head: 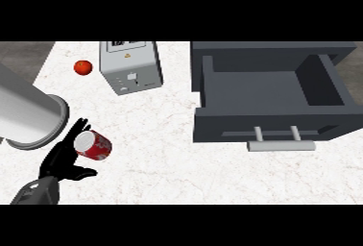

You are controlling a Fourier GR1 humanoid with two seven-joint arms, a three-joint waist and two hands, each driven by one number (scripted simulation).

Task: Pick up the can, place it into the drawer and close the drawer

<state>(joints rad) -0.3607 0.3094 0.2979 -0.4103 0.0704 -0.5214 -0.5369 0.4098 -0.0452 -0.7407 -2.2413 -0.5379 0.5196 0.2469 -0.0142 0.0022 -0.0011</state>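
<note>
The red can with a white top stands on the counter at the lower left, leaning slightly. My left hand is right against its left side. The fingers reach up past the can's top and the thumb sticks out below it; nothing black wraps over the can's right side. The dark grey drawer stands pulled open at the right, its inside bare, with a pale bar handle on its front. My right hand is out of the picture.
A large pale grey cylinder fills the left edge just above my hand. A grey boxy appliance stands at the back middle, with a red apple to its left. Bare marble counter lies between the can and the drawer.
</note>
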